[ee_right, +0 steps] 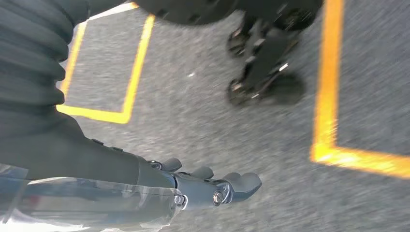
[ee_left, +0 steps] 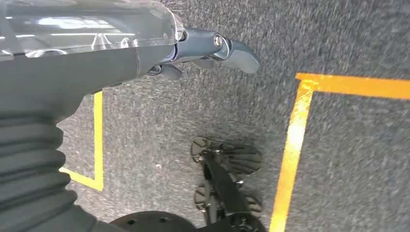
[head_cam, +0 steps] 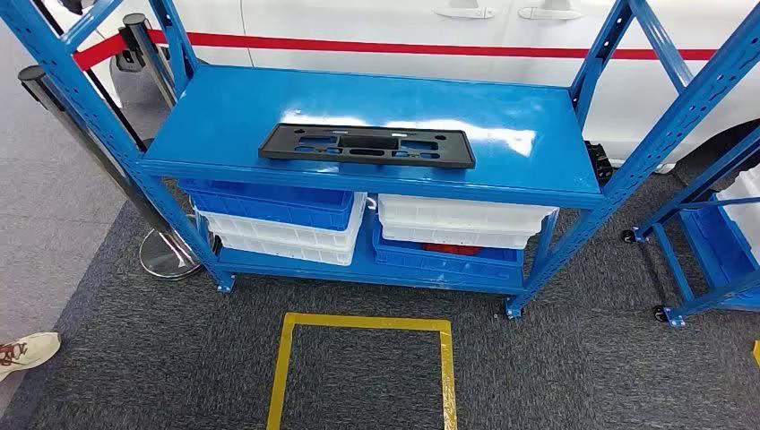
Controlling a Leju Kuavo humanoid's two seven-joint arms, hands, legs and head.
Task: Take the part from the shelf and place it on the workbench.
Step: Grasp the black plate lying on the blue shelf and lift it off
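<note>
A shoe [head_cam: 27,349] edges in at far left as the robot faces a blue shelf [head_cam: 224,116], where the part [head_cam: 367,146], a long flat black plate pierced with slots, lies flat near the front edge of the top deck, roughly midway along it. Below it sit stacked blue and white bins [head_cam: 287,224]; a yellow taped square [head_cam: 363,324] marks the carpet in front, and a white car [head_cam: 376,22] stands behind a red barrier belt. The wrist views look down at grey carpet: the left hand [ee_left: 212,50] hangs with its fingers extended and holds nothing, and the right hand [ee_right: 212,186] hangs likewise, empty and released. The plate looks like thin moulded plastic: probably light, fairly stiff along its length yet liable to flex, with a smooth face that may slip. Taking hold at both short ends, or pinching the front long edge, seems the safest grip.
</note>
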